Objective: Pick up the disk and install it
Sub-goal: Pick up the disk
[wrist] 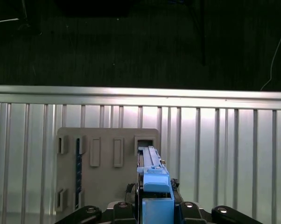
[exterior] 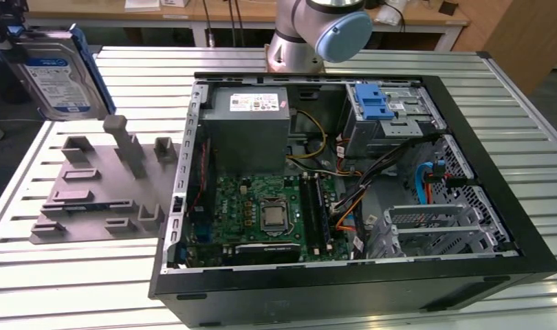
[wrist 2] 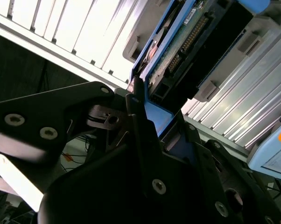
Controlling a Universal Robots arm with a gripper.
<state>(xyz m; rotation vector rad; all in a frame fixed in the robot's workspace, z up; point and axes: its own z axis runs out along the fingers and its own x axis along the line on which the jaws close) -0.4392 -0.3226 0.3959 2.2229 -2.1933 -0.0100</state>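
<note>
Blue-edged, blue-and-white-labelled disk (exterior: 56, 75); ribbed silver table (exterior: 77, 289)

Disk (wrist 2: 187, 42) cut off by second wrist view's edge; arm (exterior: 320, 31) cropped.

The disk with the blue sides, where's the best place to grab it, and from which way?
Probably by its two wide flat faces, near one end, coming in edge-on. The disk is a thin slab, so the jaws need only a small gap and press on flat surfaces. The gripper holds it that way, with a blue rail showing between the jaws.
</note>
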